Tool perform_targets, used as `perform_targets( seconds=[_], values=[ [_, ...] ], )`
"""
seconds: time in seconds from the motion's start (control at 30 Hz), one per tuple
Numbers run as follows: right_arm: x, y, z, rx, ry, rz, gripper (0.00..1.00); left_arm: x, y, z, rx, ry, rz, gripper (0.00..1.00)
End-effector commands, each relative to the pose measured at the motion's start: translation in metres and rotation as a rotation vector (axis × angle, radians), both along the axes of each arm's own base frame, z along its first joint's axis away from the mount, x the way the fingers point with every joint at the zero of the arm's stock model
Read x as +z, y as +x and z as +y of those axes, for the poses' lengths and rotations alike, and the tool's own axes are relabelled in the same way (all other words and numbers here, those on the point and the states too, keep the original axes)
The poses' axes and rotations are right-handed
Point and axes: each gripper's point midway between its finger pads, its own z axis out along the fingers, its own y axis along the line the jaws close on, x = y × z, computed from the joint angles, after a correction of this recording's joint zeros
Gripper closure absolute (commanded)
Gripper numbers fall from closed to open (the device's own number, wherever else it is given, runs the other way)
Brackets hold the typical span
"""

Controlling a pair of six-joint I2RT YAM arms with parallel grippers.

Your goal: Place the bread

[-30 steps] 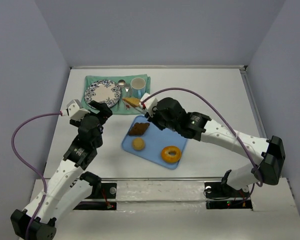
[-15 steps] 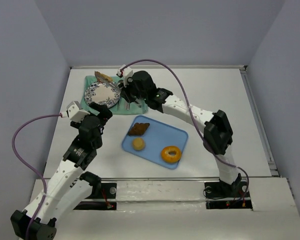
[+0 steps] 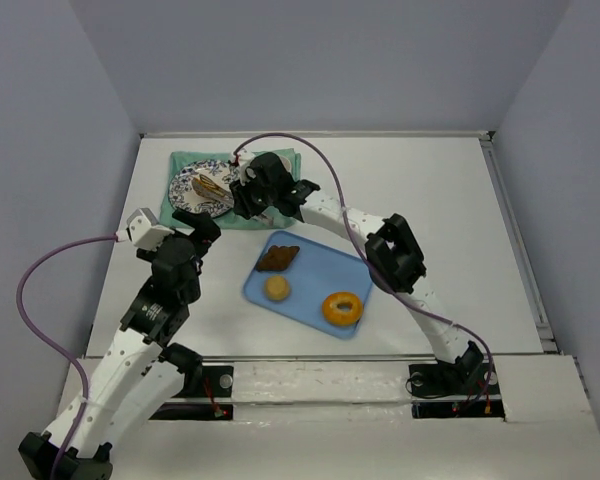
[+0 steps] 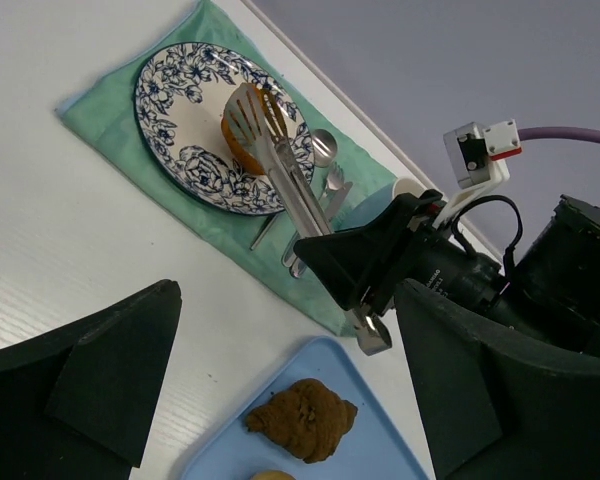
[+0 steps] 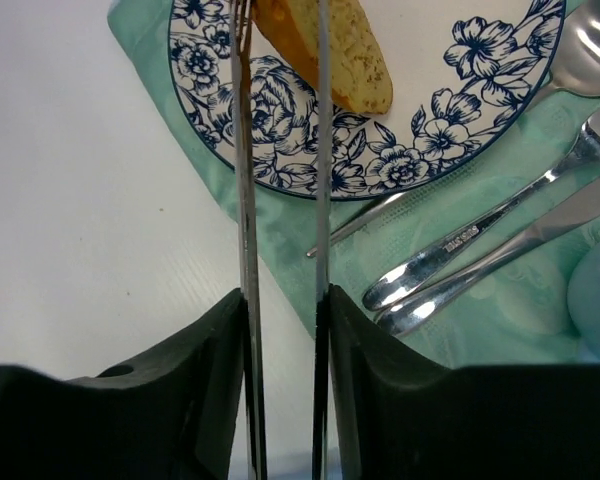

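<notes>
My right gripper (image 3: 248, 190) is shut on metal tongs (image 5: 248, 200), reaching to the flowered plate (image 3: 185, 190) at the back left. The tongs' tips straddle one end of the oblong golden roll (image 5: 332, 48), which lies on or just above the plate (image 5: 450, 70); it also shows in the left wrist view (image 4: 242, 140) and the top view (image 3: 212, 187). The round tan bun (image 3: 276, 288) sits on the blue tray (image 3: 315, 272). My left gripper (image 3: 202, 225) is open and empty, left of the tray, facing the plate.
A dark brown pastry (image 3: 277, 258) and an orange-glazed donut (image 3: 342, 308) share the tray. The plate rests on a green cloth (image 4: 130, 150) with a spoon (image 5: 450, 260) and other cutlery and a pale blue cup (image 5: 595, 290). Walls enclose the table.
My right arm swung from above the tray to the plate at the back left, carrying the roll in the tongs, then lowered it over the plate. My left arm barely moved.
</notes>
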Motion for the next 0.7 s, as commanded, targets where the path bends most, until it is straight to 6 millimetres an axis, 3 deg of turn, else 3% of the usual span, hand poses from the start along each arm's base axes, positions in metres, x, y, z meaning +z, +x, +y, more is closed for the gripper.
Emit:
perform_targets(
  seconds=[0.0,0.1,0.43,0.47,0.5,0.57,0.6,0.63,0.67],
  values=[
    [0.07,-0.004,0.011,0.033,0.11,-0.089,0.51,0.002,0.0,0.01,0.057,-0.008,-0.028,0.01],
    [0.085,-0.007,0.007,0.035,0.12,-0.104,0.43,0.002,0.001,0.01,0.058,-0.004,-0.024,0.01],
    [0.134,-0.015,-0.003,0.028,0.171,-0.151,0.43,0.007,-0.001,0.008,0.033,-0.009,-0.038,0.01],
    [0.151,-0.017,-0.009,0.016,0.185,-0.171,0.43,0.007,-0.002,0.008,0.031,-0.011,-0.04,0.01],
    [0.144,-0.021,-0.015,0.007,0.166,-0.158,0.43,0.008,-0.003,0.008,0.03,-0.014,-0.046,0.01],
    [0.148,-0.025,-0.028,-0.032,0.156,-0.157,0.44,0.009,-0.004,0.008,0.028,-0.017,-0.053,0.01],
    [0.147,-0.035,-0.045,-0.054,0.134,-0.153,0.44,0.009,-0.005,0.008,0.027,-0.02,-0.06,0.01],
    [0.174,-0.038,-0.051,-0.068,0.17,-0.185,0.44,0.009,-0.005,0.008,0.023,-0.021,-0.062,0.01],
    [0.172,-0.054,-0.07,-0.073,0.156,-0.166,0.45,0.008,-0.005,0.007,0.016,-0.015,-0.062,0.01]
  ],
)
